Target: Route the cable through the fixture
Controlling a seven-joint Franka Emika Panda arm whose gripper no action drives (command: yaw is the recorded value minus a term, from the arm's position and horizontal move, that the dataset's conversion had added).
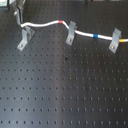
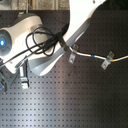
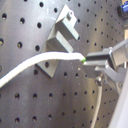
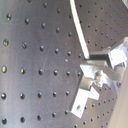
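Hand [image 3: 87, 62] is clamped on the cable [image 1: 50, 23] partway along, fingers pinched shut on the white cord. You can see it best in the first wrist view, where the cord arcs straight into the fingertips.

Right next to the hand, just below the held part, sits the nearest fixture [image 1: 25, 38], and the cable isn't in its fork yet as far as I can tell. So the whole next move comes down to that: the slot is close under the hand and the cord has to drop into it.

Further out, the cable runs away from the hand across the table [image 1: 65, 90], past the red band [image 1: 61, 22], through the middle clip [image 1: 71, 32], past the blue band [image 1: 96, 36], to the far clip [image 1: 115, 40]. Its long axis lies roughly along the row of clips.
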